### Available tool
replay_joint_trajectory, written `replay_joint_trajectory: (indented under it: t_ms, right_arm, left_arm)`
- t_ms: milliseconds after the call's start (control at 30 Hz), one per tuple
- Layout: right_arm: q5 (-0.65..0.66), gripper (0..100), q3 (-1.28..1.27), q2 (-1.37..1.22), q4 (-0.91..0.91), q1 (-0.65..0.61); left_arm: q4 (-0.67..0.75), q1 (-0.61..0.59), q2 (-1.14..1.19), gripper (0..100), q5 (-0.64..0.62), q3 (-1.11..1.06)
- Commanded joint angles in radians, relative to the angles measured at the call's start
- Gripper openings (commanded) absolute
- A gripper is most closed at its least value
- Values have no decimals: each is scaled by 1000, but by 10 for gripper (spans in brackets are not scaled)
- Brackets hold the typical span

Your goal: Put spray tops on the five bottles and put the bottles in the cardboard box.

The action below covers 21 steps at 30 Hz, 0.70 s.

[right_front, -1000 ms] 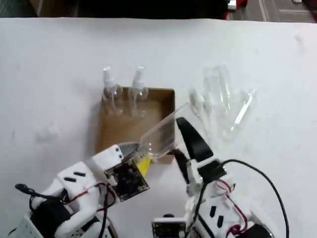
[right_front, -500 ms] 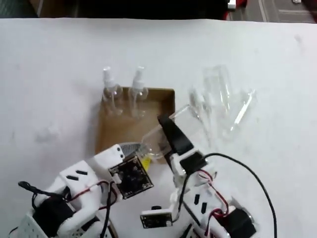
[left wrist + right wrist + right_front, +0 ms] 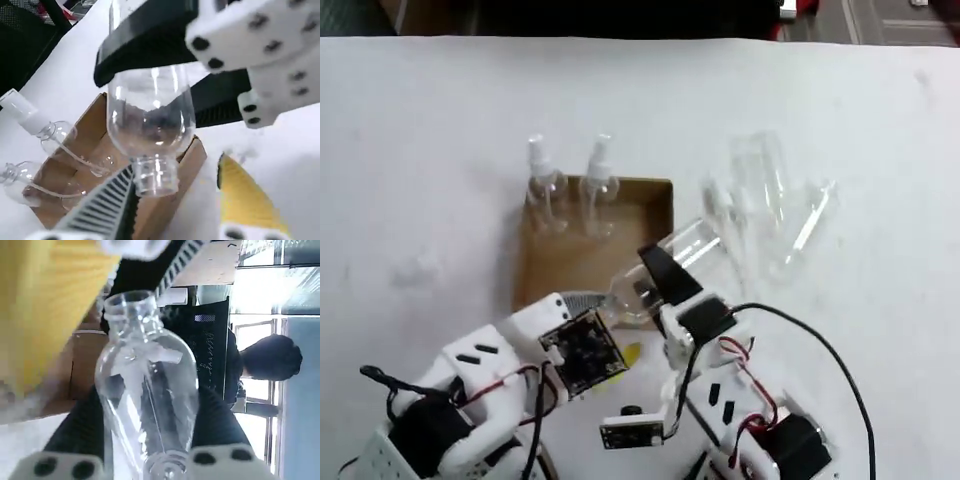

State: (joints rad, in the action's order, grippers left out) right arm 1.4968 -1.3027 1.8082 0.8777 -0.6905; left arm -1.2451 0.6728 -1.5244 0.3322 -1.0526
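A clear bottle without a top hangs tilted over the near right corner of the cardboard box. My right gripper is shut on its body, a black finger on each side of the bottle. My left gripper is open at the neck: the bottle rests against the ribbed finger, and the yellow finger stands apart. Two bottles with white spray tops sit at the box's far wall.
Several loose clear bottles and spray tops lie in a heap on the white table right of the box. Both arm bases crowd the table's near edge. A black cable loops off the right arm.
My right gripper swung left from beside the bottle and shut on its body. My left gripper's yellow finger came off the neck and dropped away. The bottle shifted slightly right.
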Motion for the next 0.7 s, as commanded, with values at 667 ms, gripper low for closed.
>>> replay_joint_trajectory:
  t_ms: [667]
  right_arm:
    - [-482, 16, 187, -10, 12, 392]
  left_arm:
    - [-230, -332, -312, 256, 9, 351]
